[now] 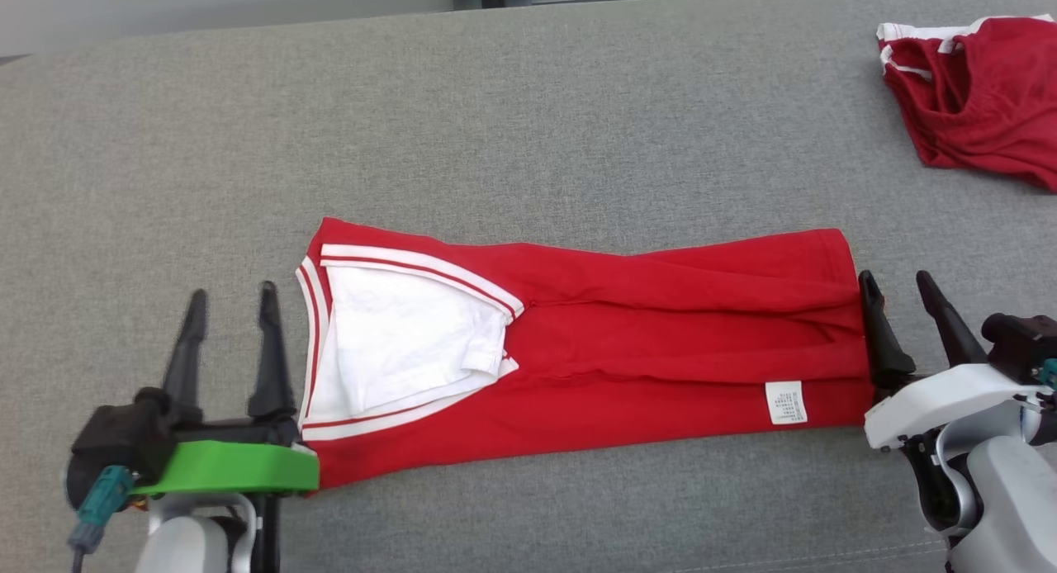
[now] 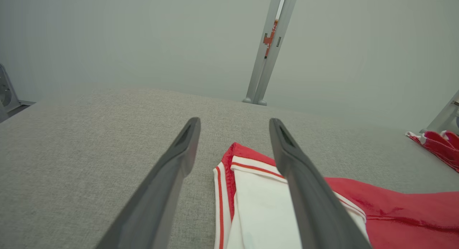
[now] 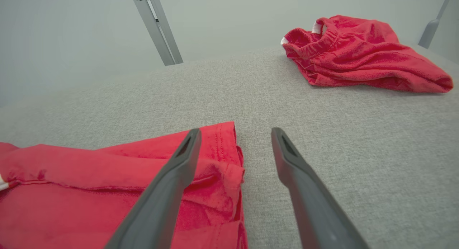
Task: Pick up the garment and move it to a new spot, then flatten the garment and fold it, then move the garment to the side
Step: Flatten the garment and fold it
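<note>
Fingers (image 1: 271, 367) of left gripper (image 1: 232, 289) and right gripper (image 1: 893, 274) stand spread at the garment (image 1: 619, 342) ends, so neither is pinching any layers.

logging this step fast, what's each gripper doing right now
Left gripper: open, holding nothing, at the collar end of the red garment.
Right gripper: open, holding nothing, at its hem end.

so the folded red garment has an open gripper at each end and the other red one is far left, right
No: head view shows the other red garment at far right. The folded garment does have the left gripper and right gripper open at its ends.
</note>
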You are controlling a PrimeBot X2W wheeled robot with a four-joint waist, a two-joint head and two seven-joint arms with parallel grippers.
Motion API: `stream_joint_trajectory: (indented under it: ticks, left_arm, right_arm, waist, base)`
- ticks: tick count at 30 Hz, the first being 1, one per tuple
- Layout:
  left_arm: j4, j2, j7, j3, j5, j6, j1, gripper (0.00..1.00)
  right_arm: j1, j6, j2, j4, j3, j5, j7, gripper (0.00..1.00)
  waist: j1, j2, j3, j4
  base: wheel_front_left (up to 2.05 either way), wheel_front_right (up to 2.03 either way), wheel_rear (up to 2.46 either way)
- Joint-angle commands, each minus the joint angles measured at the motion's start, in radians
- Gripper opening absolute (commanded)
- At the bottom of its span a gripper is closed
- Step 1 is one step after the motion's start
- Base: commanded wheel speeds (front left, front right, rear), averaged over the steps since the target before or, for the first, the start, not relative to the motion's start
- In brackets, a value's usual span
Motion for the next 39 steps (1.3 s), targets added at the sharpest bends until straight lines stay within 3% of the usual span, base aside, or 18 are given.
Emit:
stream_joint_trajectory:
  ticks: [1,8,15,16,17,18,24,34,39]
  left_arm:
    - [-0.012,-0.008,-0.003,0.03,0.036,-0.001,0.02,1.0]
    - [-0.011,-0.045,-0.003,0.14,0.152,-0.024,0.041,1.0]
    - [0.024,-0.052,-0.003,0.192,0.165,-0.033,0.048,1.0]
    - [0.025,-0.052,-0.003,0.191,0.16,-0.033,0.048,1.0]
    - [0.028,-0.052,-0.003,0.19,0.157,-0.032,0.047,1.0]
    - [0.031,-0.052,-0.003,0.188,0.157,-0.029,0.047,1.0]
    - [0.029,-0.052,-0.003,0.196,0.175,-0.023,0.047,1.0]
    - [0.024,-0.052,-0.003,0.207,0.194,-0.033,0.065,1.0]
    - [0.022,-0.052,-0.003,0.216,0.194,-0.033,0.075,1.0]
  right_arm:
    - [-0.015,0.0,0.007,0.024,0.005,0.011,-0.003,1.0]
    - [-0.068,0.0,0.038,0.162,0.035,0.065,-0.003,1.0]
    - [-0.092,0.0,0.056,0.288,0.08,0.106,-0.002,1.0]
    - [-0.09,0.0,0.059,0.303,0.089,0.115,0.0,0.88]
    - [-0.09,-0.001,0.06,0.318,0.097,0.125,0.0,0.2]
    - [-0.092,0.0,0.058,0.322,0.103,0.129,0.001,0.0]
    - [-0.101,-0.001,0.049,0.296,0.101,0.149,0.0,0.0]
    - [-0.074,-0.001,-0.057,0.274,-0.06,0.11,-0.002,0.0]
    - [-0.071,-0.001,-0.087,0.257,-0.089,0.076,-0.002,0.0]
  waist:
    - [0.0001,0.0,-0.003,0.003]
    - [0.0001,0.0,0.0,0.017]
    - [0.0001,0.0,0.004,0.027]
    - [0.0001,0.0,0.005,0.029]
    - [0.0001,0.0,0.006,0.03]
    - [0.0001,0.0,0.006,0.031]
    - [0.0001,0.0,0.001,0.023]
    - [0.0001,0.0,-0.046,0.018]
    - [0.0001,0.0,-0.066,0.015]
  base:
    - [0.0,0.0,0.0]
    - [0.0,0.0,0.0]
    - [0.0,0.0,0.0]
    - [0.0,0.0,0.0]
    - [0.0,0.0,0.0]
    - [0.0,0.0,0.0]
    - [0.0,0.0,0.0]
    - [0.0,0.0,0.0]
    - [0.0,0.0,0.0]
